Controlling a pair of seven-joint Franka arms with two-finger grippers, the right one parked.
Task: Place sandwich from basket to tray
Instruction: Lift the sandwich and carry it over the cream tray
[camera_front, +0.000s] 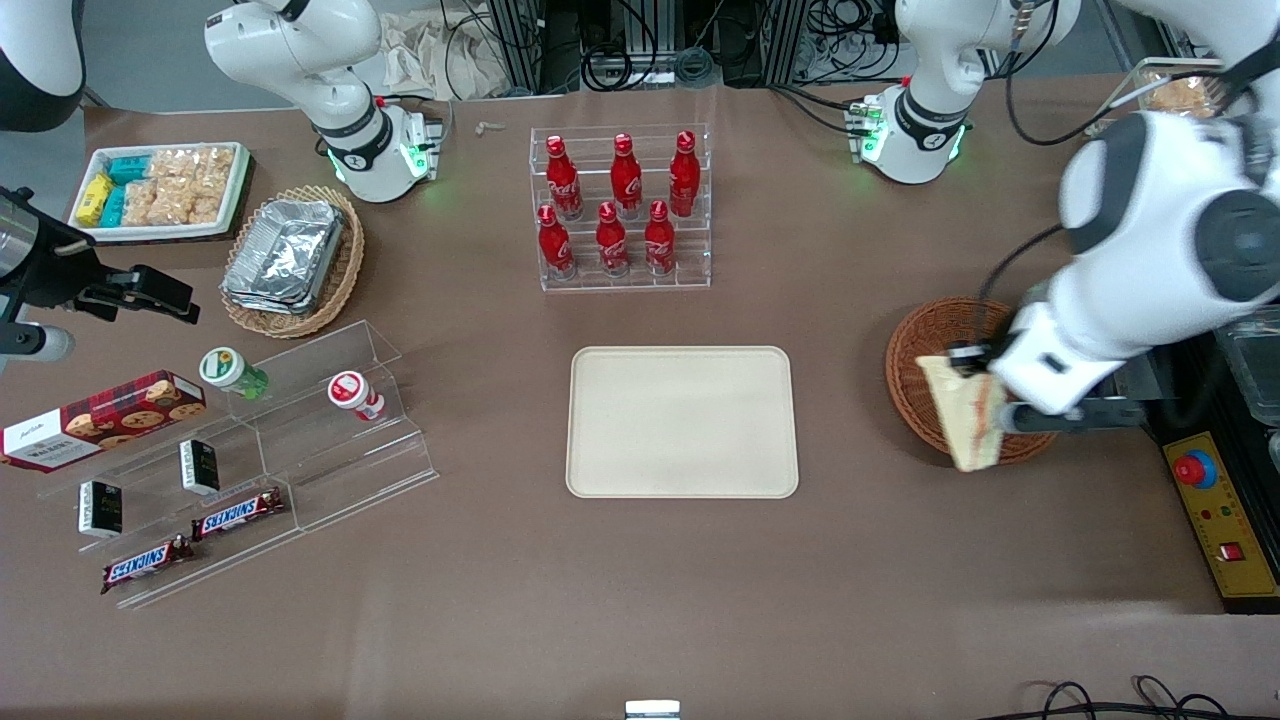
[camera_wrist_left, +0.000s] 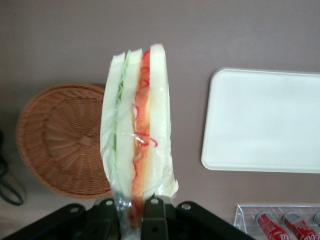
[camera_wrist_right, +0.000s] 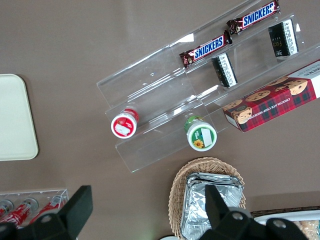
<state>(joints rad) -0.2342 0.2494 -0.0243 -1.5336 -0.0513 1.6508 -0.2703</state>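
My left gripper (camera_wrist_left: 131, 206) is shut on the narrow end of the sandwich (camera_wrist_left: 137, 125), a plastic-wrapped wedge of pale bread with red and green filling along its edge. In the front view the sandwich (camera_front: 965, 415) hangs from the gripper (camera_front: 985, 392) above the edge of the reddish-brown wicker basket (camera_front: 930, 340) that is nearest the camera. The basket (camera_wrist_left: 60, 140) holds nothing that I can see. The cream tray (camera_front: 682, 420) lies bare on the table beside the basket, toward the parked arm's end; the tray (camera_wrist_left: 265, 120) also shows in the left wrist view.
A clear rack of red bottles (camera_front: 622, 205) stands farther from the camera than the tray. Toward the parked arm's end are a tan basket with foil trays (camera_front: 292, 258), a white snack tray (camera_front: 160, 188) and clear stepped shelves (camera_front: 250, 450). A control box (camera_front: 1222, 520) sits beside the basket.
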